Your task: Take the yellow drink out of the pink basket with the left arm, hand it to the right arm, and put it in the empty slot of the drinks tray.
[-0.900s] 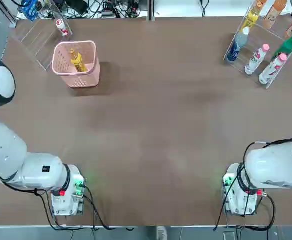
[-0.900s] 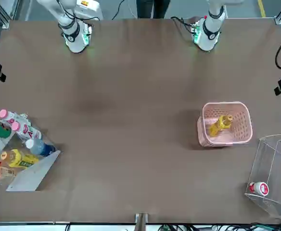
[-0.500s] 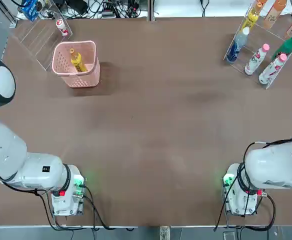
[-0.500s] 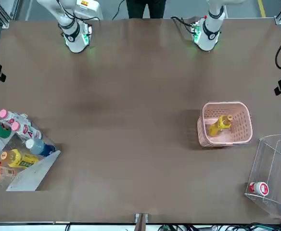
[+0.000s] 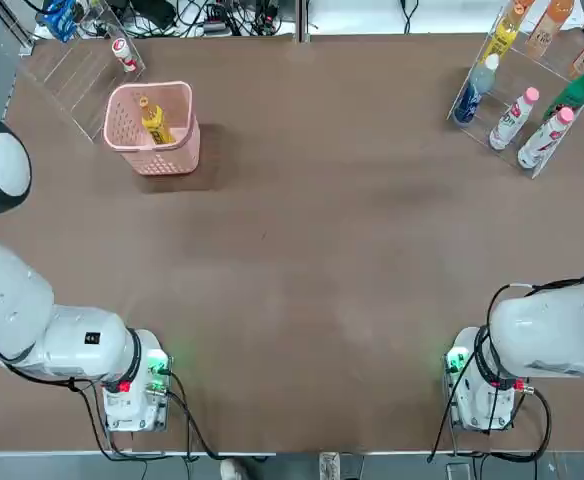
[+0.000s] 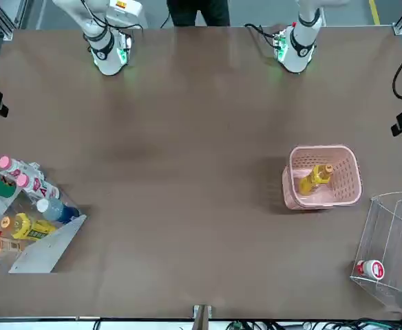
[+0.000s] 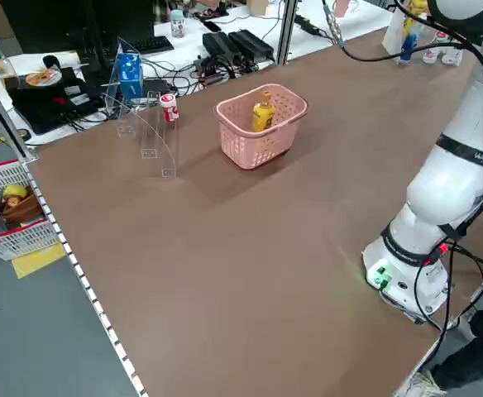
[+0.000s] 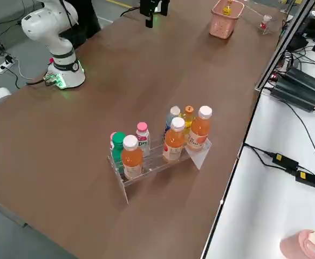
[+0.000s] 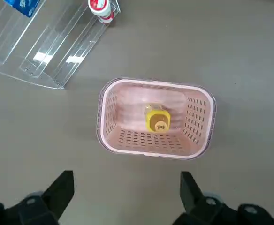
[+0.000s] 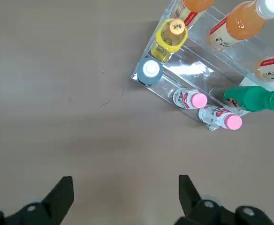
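At the near edge of the brown table [image 5: 302, 250], both arms sit parked, nothing in hand.

The left gripper [image 9: 125, 199] hangs high above the pink basket [image 9: 156, 118], its fingers [image 9: 59, 192] spread wide apart and empty; the right gripper [image 10: 123, 199] hangs the same way over bare table near the drinks tray [image 10: 193, 75], fingers apart. Farther off, the yellow drink [image 5: 154, 121] stands in the basket at the far left corner, beside a clear rack [image 5: 77, 70]. The tray with its bottles sits at the far right corner.
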Controlling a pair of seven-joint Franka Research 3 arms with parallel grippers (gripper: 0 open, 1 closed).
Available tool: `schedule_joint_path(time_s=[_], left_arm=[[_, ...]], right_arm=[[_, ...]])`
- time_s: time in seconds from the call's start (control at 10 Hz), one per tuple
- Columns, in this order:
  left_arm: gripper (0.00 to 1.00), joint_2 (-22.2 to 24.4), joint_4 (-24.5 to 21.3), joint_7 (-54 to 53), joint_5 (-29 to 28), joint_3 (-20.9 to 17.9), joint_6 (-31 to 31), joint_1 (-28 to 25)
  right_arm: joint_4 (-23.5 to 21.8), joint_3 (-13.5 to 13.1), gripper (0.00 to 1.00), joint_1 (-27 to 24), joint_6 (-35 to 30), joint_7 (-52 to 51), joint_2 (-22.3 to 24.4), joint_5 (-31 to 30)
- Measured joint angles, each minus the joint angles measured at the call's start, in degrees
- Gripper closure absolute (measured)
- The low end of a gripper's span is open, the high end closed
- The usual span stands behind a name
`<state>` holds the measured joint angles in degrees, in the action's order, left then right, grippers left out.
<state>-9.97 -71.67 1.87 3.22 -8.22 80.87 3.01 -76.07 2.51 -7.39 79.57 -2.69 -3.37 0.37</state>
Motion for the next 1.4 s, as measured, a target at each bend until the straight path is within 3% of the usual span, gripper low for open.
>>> schedule_joint_path(time_s=[0.9, 1.4], left_arm=[[0.00, -3.6, -0.7, 0.0, 0.0, 0.5, 2.4, 0.3], [0.00, -9.3, -2.0, 0.5, 0.0, 2.1, 9.7, 0.7]], right_arm=[[0.0, -0.1, 0.01, 0.0, -0.1, 0.0, 0.0, 0.0], [0.8, -0.1, 0.01, -0.2, -0.1, 0.0, 0.0, 0.0]])
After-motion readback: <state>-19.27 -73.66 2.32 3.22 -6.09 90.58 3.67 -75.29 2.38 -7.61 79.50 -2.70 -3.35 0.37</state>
